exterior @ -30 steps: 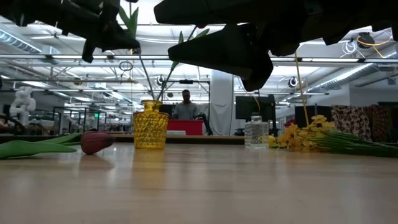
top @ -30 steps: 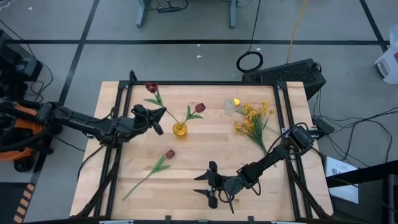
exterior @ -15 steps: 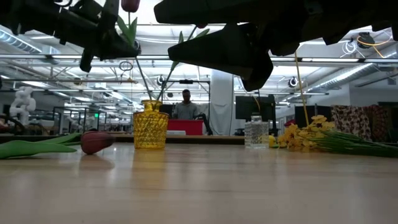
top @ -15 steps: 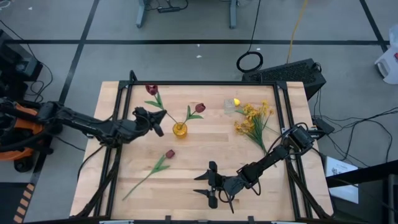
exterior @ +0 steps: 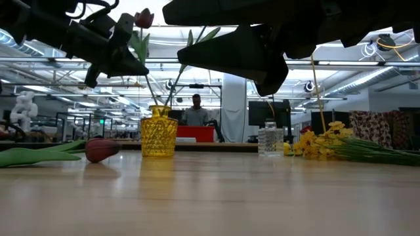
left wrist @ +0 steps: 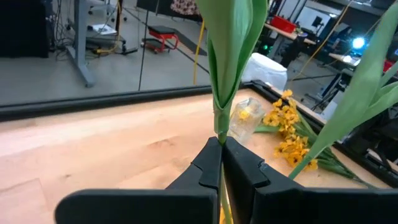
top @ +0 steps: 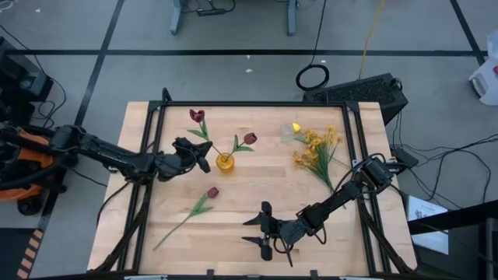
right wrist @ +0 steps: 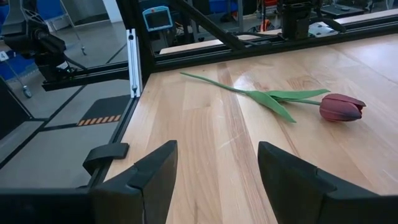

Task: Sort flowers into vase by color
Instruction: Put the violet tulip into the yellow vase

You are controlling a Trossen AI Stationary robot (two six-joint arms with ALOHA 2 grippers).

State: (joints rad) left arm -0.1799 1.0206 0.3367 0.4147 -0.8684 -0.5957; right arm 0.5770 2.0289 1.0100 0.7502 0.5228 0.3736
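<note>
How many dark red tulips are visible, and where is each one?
3. One tulip is held by the left gripper at the yellow vase. A second tulip stands in that vase. A third tulip lies on the table. None seems hidden.

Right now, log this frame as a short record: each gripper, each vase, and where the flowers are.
left gripper: shut on held red tulip, stem over the yellow vase
right gripper: open, empty, near the table's front edge
yellow vase: holds one red tulip
clear vase: holds yellow tulip
loose red tulip: lying on the table
yellow sprays: lying on the table beside the clear vase
</note>
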